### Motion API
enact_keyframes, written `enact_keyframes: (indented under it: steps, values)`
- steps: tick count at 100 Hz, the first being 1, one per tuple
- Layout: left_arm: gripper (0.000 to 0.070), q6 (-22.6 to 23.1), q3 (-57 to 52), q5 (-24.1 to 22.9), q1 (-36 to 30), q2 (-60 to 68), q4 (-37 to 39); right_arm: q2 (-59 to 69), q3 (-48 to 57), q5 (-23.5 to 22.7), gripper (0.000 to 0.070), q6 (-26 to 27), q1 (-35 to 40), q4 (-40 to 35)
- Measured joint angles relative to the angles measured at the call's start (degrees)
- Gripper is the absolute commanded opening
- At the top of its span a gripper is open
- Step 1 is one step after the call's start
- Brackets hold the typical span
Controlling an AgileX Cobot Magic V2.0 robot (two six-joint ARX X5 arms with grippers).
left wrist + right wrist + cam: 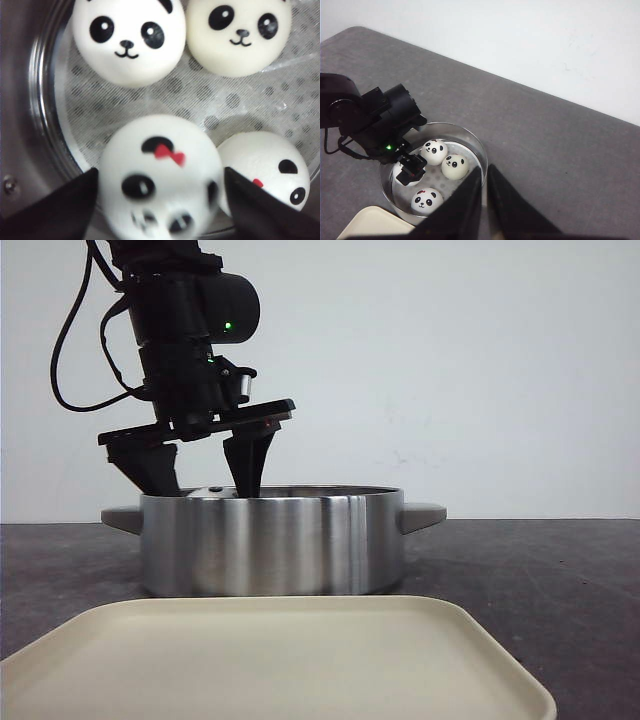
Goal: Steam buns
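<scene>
While left gripper (160, 200) reaches into steel steamer pot (272, 543), fingers spread either side of bow-marked panda bun (161, 175); contact unclear. Three other buns (434, 151) sit on perforated liner (225, 107) inside pot. Right gripper (484, 200) aloft, fingers pressed nearly together, empty. Cream tray (270, 660) near pot.

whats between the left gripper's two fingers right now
One of the buns, the one with a red bow, sits between the left gripper's open fingers inside the pot. The left wrist view shows it most clearly.
</scene>
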State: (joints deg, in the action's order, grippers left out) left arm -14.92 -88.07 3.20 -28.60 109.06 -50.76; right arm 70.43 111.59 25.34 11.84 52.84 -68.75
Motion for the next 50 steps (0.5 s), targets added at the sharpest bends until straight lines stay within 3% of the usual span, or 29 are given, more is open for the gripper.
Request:
enact_keyframes:
  steps: [18, 26, 33, 50]
  values:
    - [0.0695, 0.3, -1.6, 0.0, -0.1, 0.0, -1.6, 0.0, 0.0, 0.1, 0.0012, 0.2, 0.0, 0.0]
    - [0.0648, 0.3, -3.0, -0.1, 0.0, 0.0, -2.5, 0.0, 0.0, 1.1, 0.0012, 0.2, 0.0, 0.0]
    - [0.0516, 0.3, -5.0, -0.1, 0.1, -0.2, -2.3, 0.0, 0.0, 3.8, 0.0012, 0.2, 0.0, 0.0]
    - [0.0063, 0.3, -7.4, -0.1, 0.0, -6.3, 0.5, 0.0, -0.9, 9.7, 0.0012, 0.2, 0.0, 1.4]
